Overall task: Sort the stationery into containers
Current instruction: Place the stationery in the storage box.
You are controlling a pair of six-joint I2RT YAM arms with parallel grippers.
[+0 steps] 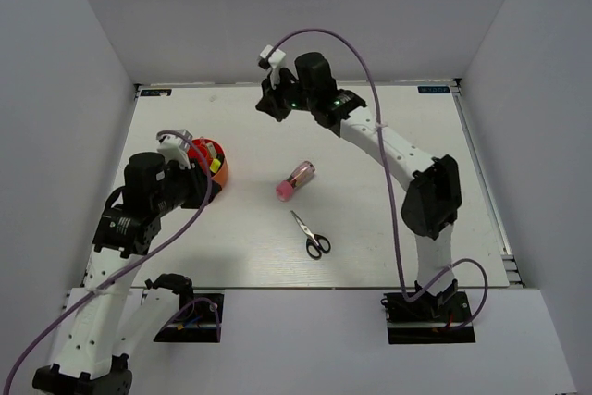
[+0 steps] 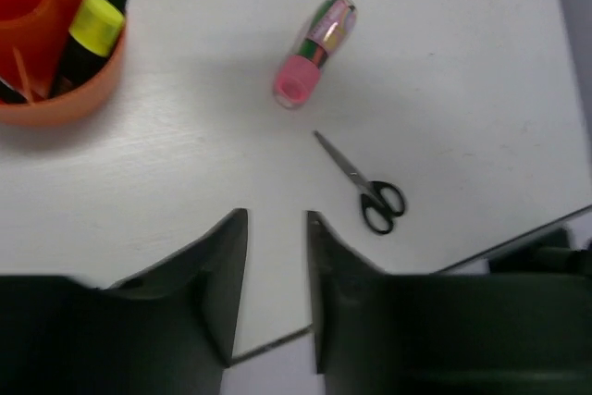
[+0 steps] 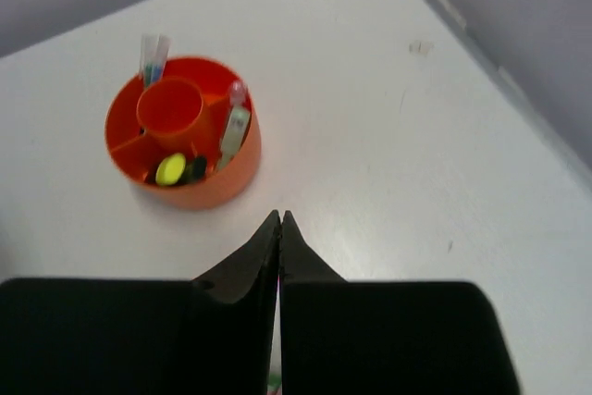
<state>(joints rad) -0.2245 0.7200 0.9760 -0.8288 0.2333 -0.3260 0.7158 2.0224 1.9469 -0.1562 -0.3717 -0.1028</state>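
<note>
I find the left gripper [image 2: 277,217] with its fingers apart and nothing between them. It hangs over bare table [image 1: 416,228] beside the pot [image 1: 215,162], which stands close to the table's left edge. The right gripper [image 3: 279,217] has its fingers pressed together with nothing seen between them, and it is raised over the far edge by the back wall [image 1: 277,6].

The tube [image 1: 296,180] lies on its side near mid-table, with open surface all round it. The scissors [image 1: 312,236] lie shut just on the near side of it. Their tips point toward the tube without touching it, and their handles are toward the near edge. The right half of the table is open.

From overhead, the left arm covers part of the pot. The right wrist view shows the pot's inside: a central cup and a divided outer ring. The yellow-capped highlighter [image 3: 170,170] stands in the compartment nearest that camera, and a pale-green piece [image 3: 234,127] stands upright in the next compartment. Something stands at the far rim, but I cannot tell what it is. The left wrist view shows the near table edge just past the scissors' handles.
</note>
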